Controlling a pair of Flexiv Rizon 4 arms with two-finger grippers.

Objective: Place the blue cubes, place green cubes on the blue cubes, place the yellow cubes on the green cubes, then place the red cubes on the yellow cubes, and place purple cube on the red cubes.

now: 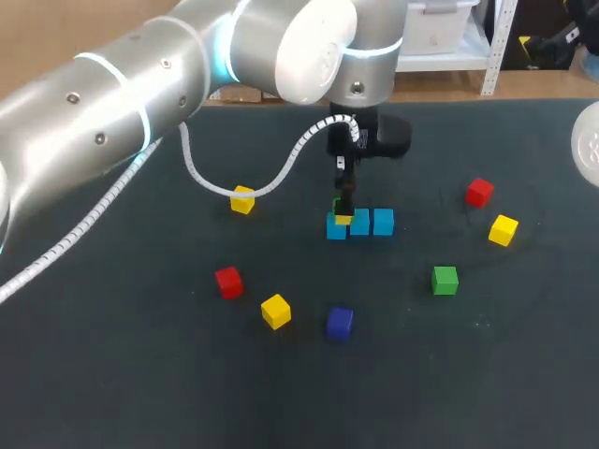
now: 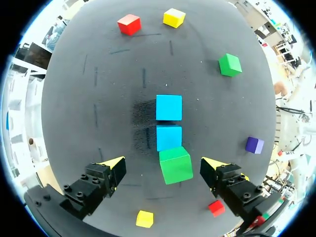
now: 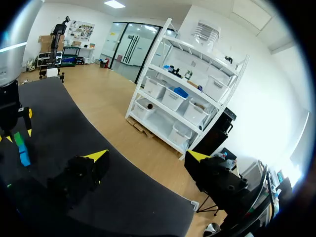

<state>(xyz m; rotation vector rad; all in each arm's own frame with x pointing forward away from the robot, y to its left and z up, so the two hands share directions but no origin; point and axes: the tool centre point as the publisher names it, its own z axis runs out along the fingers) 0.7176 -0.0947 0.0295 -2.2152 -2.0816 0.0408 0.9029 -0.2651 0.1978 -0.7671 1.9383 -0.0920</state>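
Smooth green cube [image 2: 176, 165] seated on blue cube [image 1: 335, 230], latter mostly hidden, left end effector [image 2: 163, 164] and right end effector [image 3: 146, 155] held spread, nothing gripped

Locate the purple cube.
Head view: the purple cube lies near the middle, just right of a yellow cube, nearer the camera than the blue cubes.

Bright, even overhead light, soft shadows just beside the blue cubes [image 2: 169, 107] — pale sheen on the left arm [image 1: 112, 94]
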